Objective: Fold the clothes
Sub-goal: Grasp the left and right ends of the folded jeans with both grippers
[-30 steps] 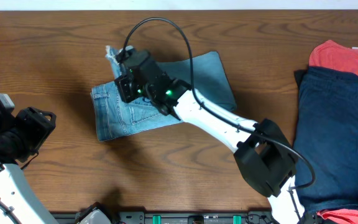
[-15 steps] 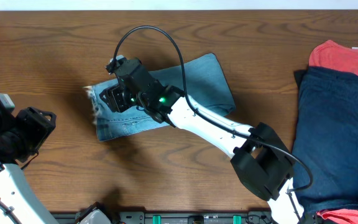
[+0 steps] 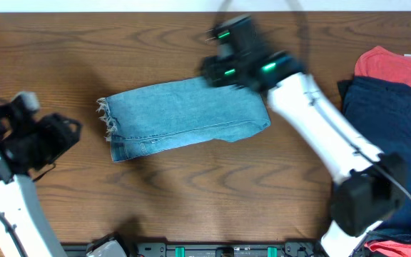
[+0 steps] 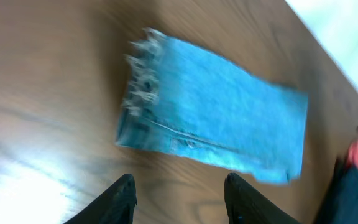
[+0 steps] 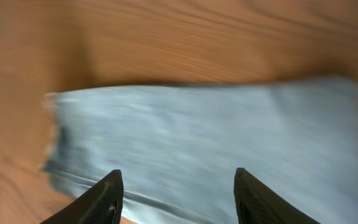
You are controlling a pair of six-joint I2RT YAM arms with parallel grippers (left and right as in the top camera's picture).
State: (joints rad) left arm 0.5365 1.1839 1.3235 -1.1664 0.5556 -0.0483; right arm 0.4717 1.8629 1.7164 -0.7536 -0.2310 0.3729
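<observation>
The jeans lie in the middle of the bench as a flat folded rectangle, with the frayed hems at the left end. On this evidence the fold is laid, and the step in hand is release and clearance. The next move probably calls for one more fold across the length, or a grasp on two edges to carry the bundle to the dark garment at the right.

The right tool hovers over the denim, jaws wide apart and holding nothing. Blur hides any contact. The left tool is open and empty, well apart from the hems.
</observation>
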